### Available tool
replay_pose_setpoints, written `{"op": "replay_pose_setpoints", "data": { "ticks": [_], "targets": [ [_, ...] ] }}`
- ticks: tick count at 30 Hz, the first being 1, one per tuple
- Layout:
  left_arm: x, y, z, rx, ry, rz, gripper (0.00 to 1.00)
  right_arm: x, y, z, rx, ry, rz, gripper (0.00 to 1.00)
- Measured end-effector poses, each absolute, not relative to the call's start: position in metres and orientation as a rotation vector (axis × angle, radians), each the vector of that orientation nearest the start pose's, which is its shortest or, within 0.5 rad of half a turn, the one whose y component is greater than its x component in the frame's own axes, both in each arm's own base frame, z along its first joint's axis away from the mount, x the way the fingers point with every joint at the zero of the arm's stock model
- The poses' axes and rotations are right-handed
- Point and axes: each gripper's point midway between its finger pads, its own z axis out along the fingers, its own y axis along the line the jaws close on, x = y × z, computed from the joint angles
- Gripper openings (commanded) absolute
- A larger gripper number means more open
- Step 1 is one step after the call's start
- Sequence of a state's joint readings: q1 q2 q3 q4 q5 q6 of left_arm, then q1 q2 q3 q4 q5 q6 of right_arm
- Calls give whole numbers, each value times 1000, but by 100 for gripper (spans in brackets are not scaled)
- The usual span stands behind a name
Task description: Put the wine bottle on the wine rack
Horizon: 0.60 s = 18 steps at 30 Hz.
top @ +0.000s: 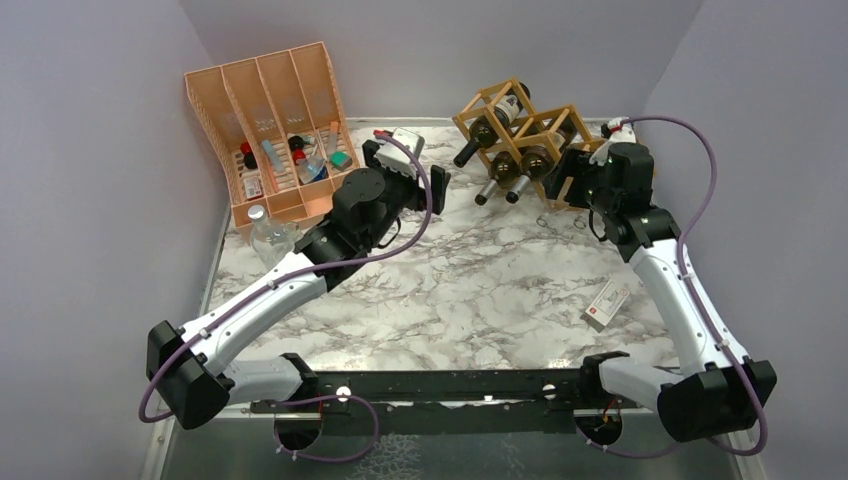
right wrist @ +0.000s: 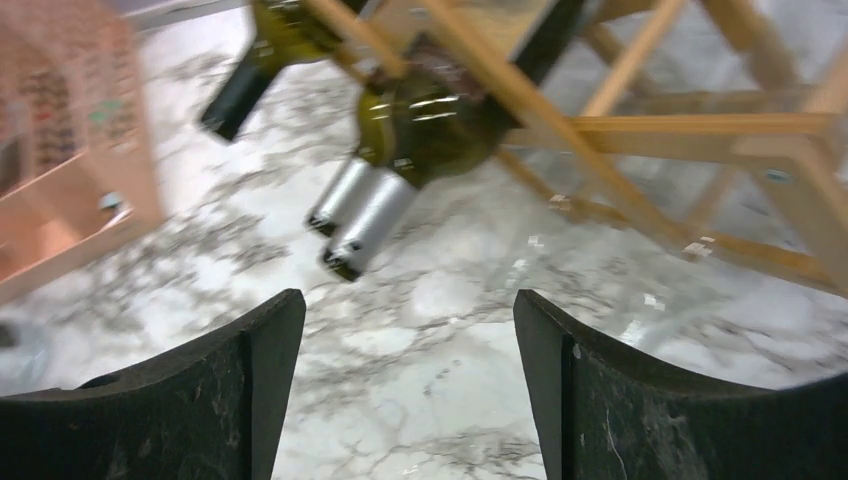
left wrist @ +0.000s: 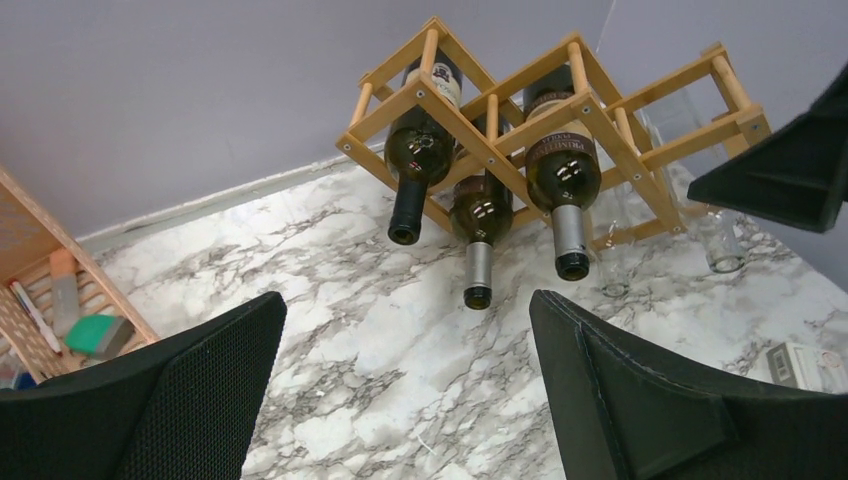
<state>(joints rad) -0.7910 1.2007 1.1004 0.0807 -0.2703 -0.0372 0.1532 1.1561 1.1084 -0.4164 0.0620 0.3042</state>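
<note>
Empty, jaws apart, the nearer right gripper [right wrist: 408, 300] faces the racked wine bottle [right wrist: 430, 120] at twelve o'clock, neck toward seven

White marble-look table [top: 450, 290], grey veins all over. The wooden wine rack [top: 541, 118] stands on it at the back right. The orange-pink slotted organiser [top: 262, 110] sits in the back left corner. There's a clear bottle [top: 268, 232] just in front of the organiser, and a small white box [top: 607, 302] lies flat over on the right, well apart from the rest.
</note>
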Motion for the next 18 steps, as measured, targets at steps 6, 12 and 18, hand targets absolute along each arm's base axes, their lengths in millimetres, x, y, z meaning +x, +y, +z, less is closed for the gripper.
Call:
{"op": "replay_pose_setpoints", "data": {
  "ticks": [6, 12, 18],
  "targets": [
    [323, -252, 363, 282, 1556, -499, 99, 344, 111, 276, -20, 1962, 536, 75],
    [297, -226, 411, 240, 1452, -549, 99, 315, 195, 278, -264, 1923, 753, 75],
    [270, -193, 454, 175, 1362, -561, 99, 281, 282, 271, -501, 1885, 905, 75]
  ]
}}
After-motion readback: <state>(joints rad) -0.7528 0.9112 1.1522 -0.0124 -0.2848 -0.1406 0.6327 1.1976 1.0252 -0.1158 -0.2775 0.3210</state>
